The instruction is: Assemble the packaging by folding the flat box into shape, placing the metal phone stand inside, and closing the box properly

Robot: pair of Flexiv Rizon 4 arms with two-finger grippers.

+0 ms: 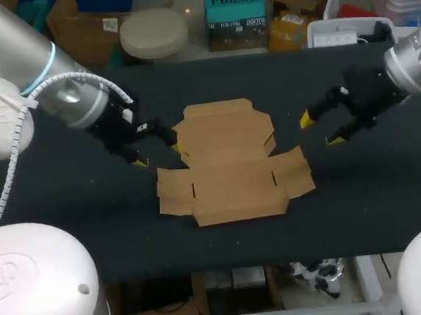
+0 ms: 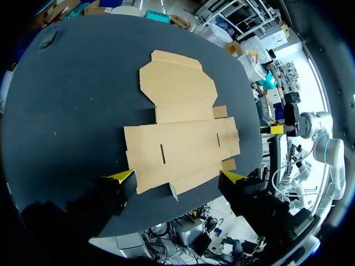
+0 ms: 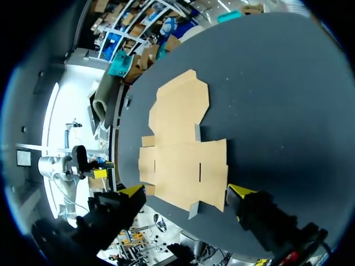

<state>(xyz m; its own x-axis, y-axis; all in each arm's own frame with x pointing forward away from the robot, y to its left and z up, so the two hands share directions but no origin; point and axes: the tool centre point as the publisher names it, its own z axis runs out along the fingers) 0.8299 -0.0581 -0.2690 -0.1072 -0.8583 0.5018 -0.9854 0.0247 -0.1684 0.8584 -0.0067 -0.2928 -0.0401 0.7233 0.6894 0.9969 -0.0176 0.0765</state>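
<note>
Our left end effector (image 1: 156,155), spread wide beside the flat box (image 1: 230,167), does not touch it; our right end effector (image 1: 320,130), equally wide, hovers empty nearby.

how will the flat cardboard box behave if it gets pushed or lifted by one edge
The flat box is a thin creased sheet with cut flaps, so it will probably bend along its folds rather than lift stiffly. It looks light and lies flat on the table, so a push would likely slide it.
</note>
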